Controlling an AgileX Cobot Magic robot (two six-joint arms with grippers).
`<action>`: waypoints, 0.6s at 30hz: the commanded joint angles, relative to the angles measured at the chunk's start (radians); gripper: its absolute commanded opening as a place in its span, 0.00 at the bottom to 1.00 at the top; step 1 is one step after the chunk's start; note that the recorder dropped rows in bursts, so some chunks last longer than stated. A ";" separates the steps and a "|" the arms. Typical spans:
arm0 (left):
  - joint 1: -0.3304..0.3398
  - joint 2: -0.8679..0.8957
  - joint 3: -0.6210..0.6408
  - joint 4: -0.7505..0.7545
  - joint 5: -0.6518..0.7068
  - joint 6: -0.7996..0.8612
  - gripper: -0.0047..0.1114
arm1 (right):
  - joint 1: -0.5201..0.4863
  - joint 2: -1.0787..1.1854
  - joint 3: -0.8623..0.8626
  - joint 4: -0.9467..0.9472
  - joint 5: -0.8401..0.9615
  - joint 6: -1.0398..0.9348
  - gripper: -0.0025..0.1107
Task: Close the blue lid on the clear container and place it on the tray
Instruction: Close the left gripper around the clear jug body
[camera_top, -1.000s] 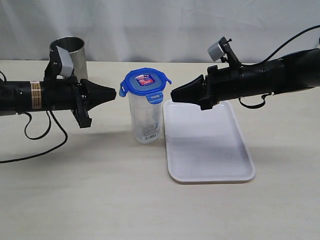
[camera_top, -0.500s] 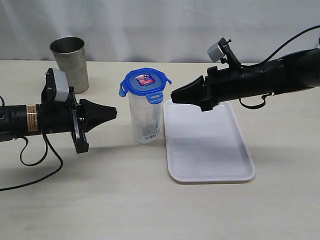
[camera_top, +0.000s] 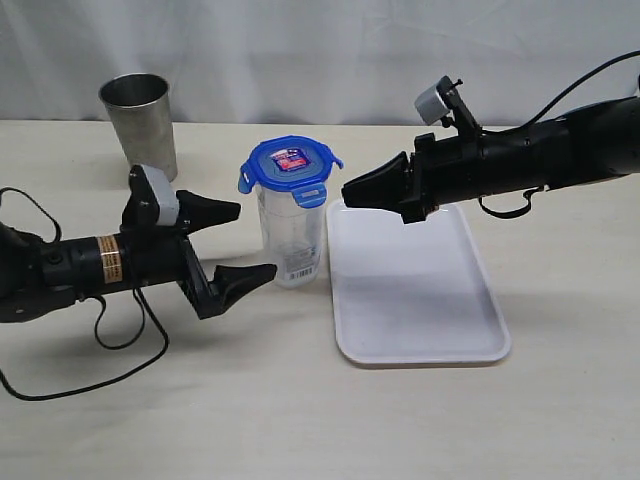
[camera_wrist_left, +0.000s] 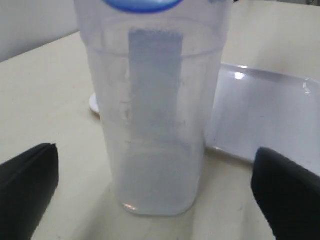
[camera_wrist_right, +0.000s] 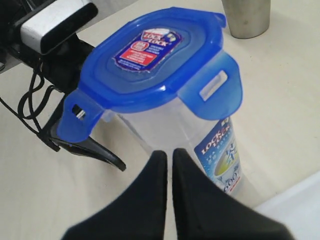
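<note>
In the exterior view the left arm runs out of frame well left of the clear container (camera_top: 290, 240), so only its forearm and wrist show. The right arm is cut off in the same way on the container's other side. The left wrist view crops the blue lid (camera_top: 290, 165) to a sliver above the container's wall, and the label shows there only as a pale blur through the plastic. The lid flaps on the container's far side are hidden.

A grey steel cup (camera_top: 140, 120) stands behind and left of the container, well apart from it. The left arm lies low over the table (camera_top: 300, 420), angled toward the container. The left gripper (camera_top: 255, 240) is spread wide and holds nothing. In its wrist view the container stands between the two fingers (camera_wrist_left: 25, 175) with a gap on each side, though whether the tips have reached past its wall is hard to judge. The right gripper (camera_top: 347, 188) hangs level, just right of the container at about lid height. Its two fingers are pressed together with nothing between them, and the tip points at the lid without touching it.

The container stands upright on the table, transparent, with a printed label near its base. The lid sits on top with its red-and-white sticker facing up, and the flaps that show flare outward and seem unlatched. The white tray (camera_top: 420, 300) lies flat just right of the container.
</note>
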 joint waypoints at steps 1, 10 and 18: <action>-0.050 0.014 -0.037 -0.052 0.055 0.006 0.91 | 0.001 -0.002 -0.004 -0.010 0.011 0.011 0.06; -0.098 0.069 -0.129 -0.075 0.060 0.001 0.91 | 0.001 -0.002 -0.004 -0.012 0.011 0.018 0.06; -0.104 0.147 -0.227 -0.091 -0.033 -0.009 0.91 | 0.001 -0.002 -0.004 -0.014 0.011 0.018 0.06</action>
